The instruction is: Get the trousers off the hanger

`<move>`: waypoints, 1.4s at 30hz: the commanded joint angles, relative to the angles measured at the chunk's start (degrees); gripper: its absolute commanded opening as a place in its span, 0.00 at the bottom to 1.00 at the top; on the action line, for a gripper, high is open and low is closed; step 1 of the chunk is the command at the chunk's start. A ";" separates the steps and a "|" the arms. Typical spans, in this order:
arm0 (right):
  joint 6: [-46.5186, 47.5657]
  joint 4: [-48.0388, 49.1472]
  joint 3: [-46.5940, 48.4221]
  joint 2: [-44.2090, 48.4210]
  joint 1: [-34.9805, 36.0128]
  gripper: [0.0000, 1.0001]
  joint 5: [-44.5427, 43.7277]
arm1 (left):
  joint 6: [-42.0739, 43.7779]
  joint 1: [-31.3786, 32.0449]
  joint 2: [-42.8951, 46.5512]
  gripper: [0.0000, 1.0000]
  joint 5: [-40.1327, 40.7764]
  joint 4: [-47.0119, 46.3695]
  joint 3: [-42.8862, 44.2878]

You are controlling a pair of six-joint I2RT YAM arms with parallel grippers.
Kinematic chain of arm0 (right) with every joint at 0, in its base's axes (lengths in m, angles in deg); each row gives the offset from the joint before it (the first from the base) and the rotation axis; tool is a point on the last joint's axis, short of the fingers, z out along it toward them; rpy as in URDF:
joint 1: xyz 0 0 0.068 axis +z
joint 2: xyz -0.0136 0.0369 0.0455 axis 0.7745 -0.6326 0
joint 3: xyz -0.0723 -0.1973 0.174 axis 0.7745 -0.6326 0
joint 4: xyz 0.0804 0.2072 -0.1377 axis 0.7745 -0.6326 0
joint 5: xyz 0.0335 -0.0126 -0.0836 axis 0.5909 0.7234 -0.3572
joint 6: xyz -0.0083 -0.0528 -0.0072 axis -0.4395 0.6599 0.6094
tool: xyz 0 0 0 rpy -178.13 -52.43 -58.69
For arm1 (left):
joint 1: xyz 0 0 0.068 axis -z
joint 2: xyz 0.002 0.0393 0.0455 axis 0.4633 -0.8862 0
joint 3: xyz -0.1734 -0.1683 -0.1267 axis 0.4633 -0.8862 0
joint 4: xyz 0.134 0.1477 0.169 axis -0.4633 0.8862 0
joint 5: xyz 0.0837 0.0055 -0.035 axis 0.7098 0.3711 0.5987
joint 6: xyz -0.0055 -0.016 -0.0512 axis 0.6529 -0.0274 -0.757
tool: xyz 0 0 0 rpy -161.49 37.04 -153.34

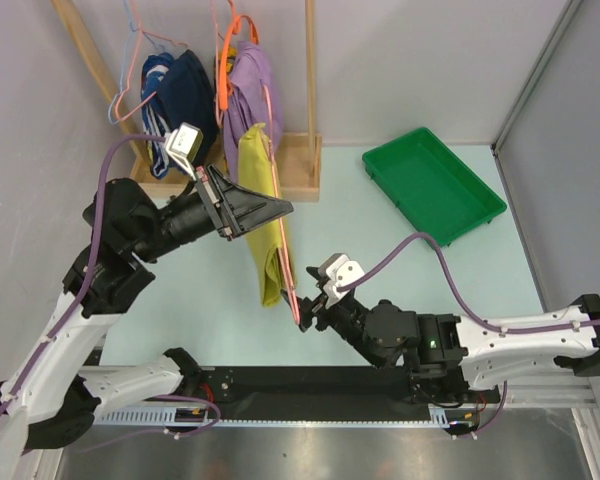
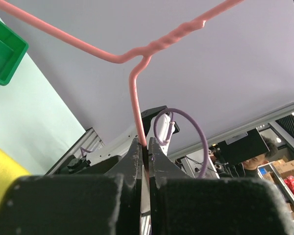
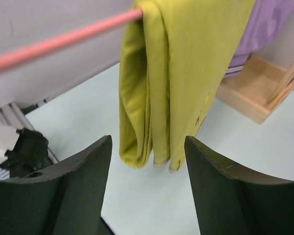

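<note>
The mustard-yellow trousers hang folded over the bar of the thin pink hanger, held in the air over the table. My left gripper is shut on the hanger's neck, just below the twisted wire. In the left wrist view the pink wire runs down between the closed jaws of this gripper. My right gripper is open and empty. It points at the lower hems of the trousers without touching them. The hanger bar crosses above its left finger.
A wooden rack at the back holds a lilac garment on an orange hanger, navy garments and a light-blue hanger. A green tray lies at the right rear. Grey walls enclose the table.
</note>
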 commanded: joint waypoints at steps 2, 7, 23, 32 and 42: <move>13.07 21.84 -1.57 -0.34 2.91 0.64 -8.96 | 3.58 -0.09 1.34 0.00 -1.26 -10.15 4.75; 15.98 24.68 -1.32 -0.42 2.30 0.53 -8.43 | 3.14 -0.09 1.35 0.00 -2.05 -10.41 4.75; 22.22 35.75 -1.23 -3.58 -0.86 0.50 -5.36 | 0.59 -0.09 1.78 0.00 -4.69 -13.05 3.78; 22.22 37.16 -2.80 -5.17 0.71 0.54 -6.58 | 0.94 -0.09 1.87 0.00 -4.08 -12.35 4.40; 22.57 38.65 -5.18 -2.10 -2.01 0.51 -7.11 | 0.42 -0.09 1.52 0.00 -4.69 -12.26 4.49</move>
